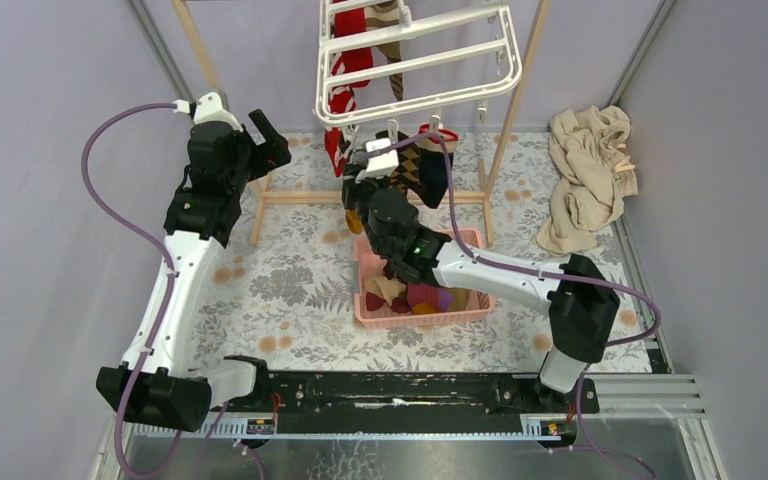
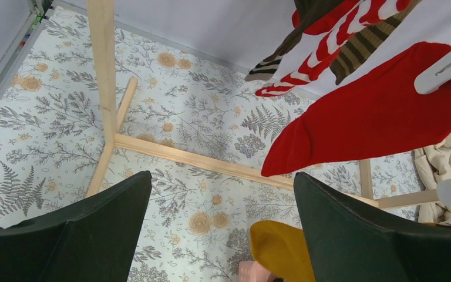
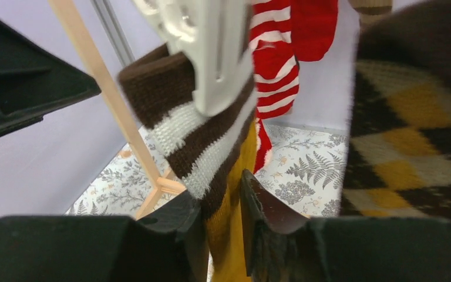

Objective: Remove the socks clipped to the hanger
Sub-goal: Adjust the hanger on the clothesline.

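Observation:
The white plastic hanger point(image 1: 415, 60) hangs at the top centre with several socks clipped under it. My right gripper point(image 1: 362, 180) is shut on a mustard sock point(image 3: 230, 235) with a brown-and-white striped cuff point(image 3: 197, 126), which a white clip point(image 3: 211, 59) still holds. An argyle sock point(image 1: 425, 168) hangs just to its right. Red socks point(image 1: 345, 95) hang behind. My left gripper point(image 1: 268, 140) is open and empty, left of the hanger. In the left wrist view a red sock point(image 2: 376, 117) hangs above its right finger point(image 2: 376, 235), and the mustard toe point(image 2: 279, 249) shows below.
A pink basket point(image 1: 470, 310) holding several socks sits under my right arm. The wooden pole frame point(image 1: 515, 110) stands around the hanger, its base bar point(image 2: 199, 158) on the floral cloth. A beige cloth heap point(image 1: 590, 175) lies at the right.

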`<state>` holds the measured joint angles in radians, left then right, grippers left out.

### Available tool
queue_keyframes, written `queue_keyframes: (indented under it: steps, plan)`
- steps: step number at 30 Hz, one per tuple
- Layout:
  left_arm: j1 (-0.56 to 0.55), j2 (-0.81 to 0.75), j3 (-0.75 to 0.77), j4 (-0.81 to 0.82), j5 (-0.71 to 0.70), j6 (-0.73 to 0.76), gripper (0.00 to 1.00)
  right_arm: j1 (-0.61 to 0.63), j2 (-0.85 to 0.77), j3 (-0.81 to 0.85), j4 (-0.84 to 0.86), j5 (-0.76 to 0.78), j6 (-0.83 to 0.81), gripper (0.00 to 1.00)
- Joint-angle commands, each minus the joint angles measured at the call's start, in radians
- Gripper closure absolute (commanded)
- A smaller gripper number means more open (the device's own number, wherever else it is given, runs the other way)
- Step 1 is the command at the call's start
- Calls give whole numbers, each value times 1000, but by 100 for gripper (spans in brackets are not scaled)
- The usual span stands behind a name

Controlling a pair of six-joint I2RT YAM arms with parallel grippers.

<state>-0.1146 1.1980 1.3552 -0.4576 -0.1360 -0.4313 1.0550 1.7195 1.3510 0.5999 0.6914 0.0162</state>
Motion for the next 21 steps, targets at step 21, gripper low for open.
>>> queue_keyframes:
  steps: [21]
  plan:
    - [10,-34,13,20,26,11,1,-360,-407,-235,24,-406,461,91]
